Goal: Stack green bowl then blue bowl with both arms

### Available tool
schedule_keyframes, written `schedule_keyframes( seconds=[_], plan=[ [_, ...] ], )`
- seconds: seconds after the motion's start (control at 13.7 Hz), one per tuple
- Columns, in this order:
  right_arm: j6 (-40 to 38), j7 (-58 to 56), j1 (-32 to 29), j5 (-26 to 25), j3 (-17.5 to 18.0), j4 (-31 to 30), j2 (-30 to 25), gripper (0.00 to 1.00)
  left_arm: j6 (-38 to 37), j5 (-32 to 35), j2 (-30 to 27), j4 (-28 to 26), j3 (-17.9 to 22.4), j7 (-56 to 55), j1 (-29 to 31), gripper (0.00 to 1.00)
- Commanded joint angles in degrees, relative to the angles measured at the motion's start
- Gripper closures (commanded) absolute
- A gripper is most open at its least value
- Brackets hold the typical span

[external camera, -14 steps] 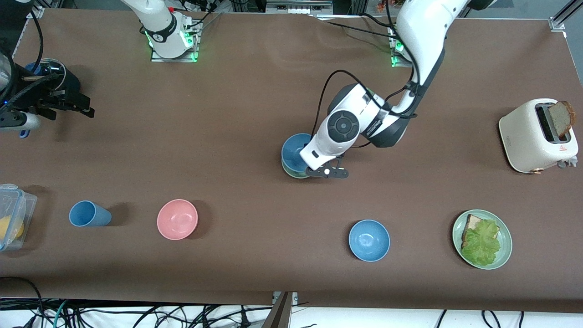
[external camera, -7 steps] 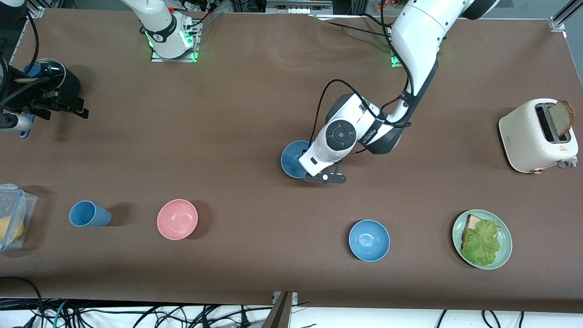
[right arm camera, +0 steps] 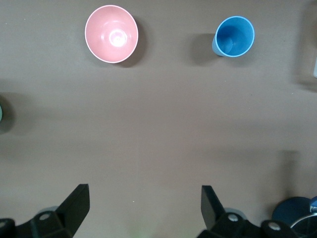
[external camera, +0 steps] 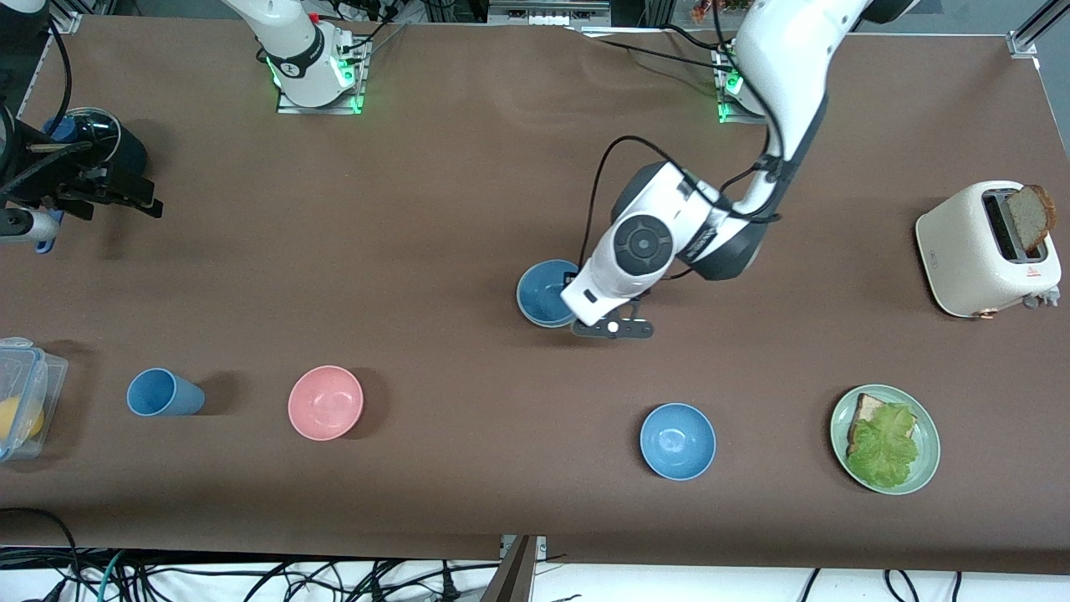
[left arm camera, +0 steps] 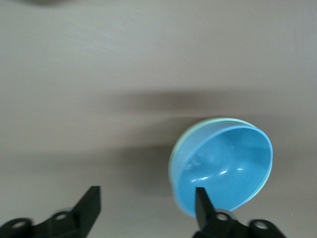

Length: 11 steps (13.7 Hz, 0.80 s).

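The blue bowl sits nested in the green bowl in the middle of the table. Of the green bowl only a thin pale rim shows around the blue one. My left gripper hovers at the stack's edge, on the side toward the left arm's end. It is open and holds nothing: one finger is over the blue bowl's rim, the other over bare table. My right gripper waits open over the right arm's end of the table.
A second blue bowl lies nearer the front camera. A pink bowl, a blue cup and a clear plastic box stand toward the right arm's end. A green plate with bread and lettuce and a toaster stand toward the left arm's end.
My left gripper lowered the blue bowl into the green bowl, opened and let it go, then shifted slightly toward the left arm's end. The right arm drew back a little.
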Motion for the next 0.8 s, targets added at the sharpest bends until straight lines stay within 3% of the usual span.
schedule_keyframes(
  seconds=[0.0, 0.44, 0.73],
  plan=[
    [-0.3, 0.0, -0.3, -0.3, 0.3, -0.3, -0.7, 0.01, -7.2, 1.3, -8.8, -1.3, 0.1, -0.1, 6.1, 0.00],
    [-0.3, 0.0, -0.3, -0.3, 0.3, -0.3, -0.7, 0.01, -18.6, 1.3, -20.2, -2.1, 0.7, 19.0, 17.7, 0.00],
    [-0.3, 0.0, -0.3, -0.3, 0.3, -0.3, -0.7, 0.01, -26.7, 1.3, -20.3, 2.1, 1.4, 22.7, 20.3, 0.00]
  ],
)
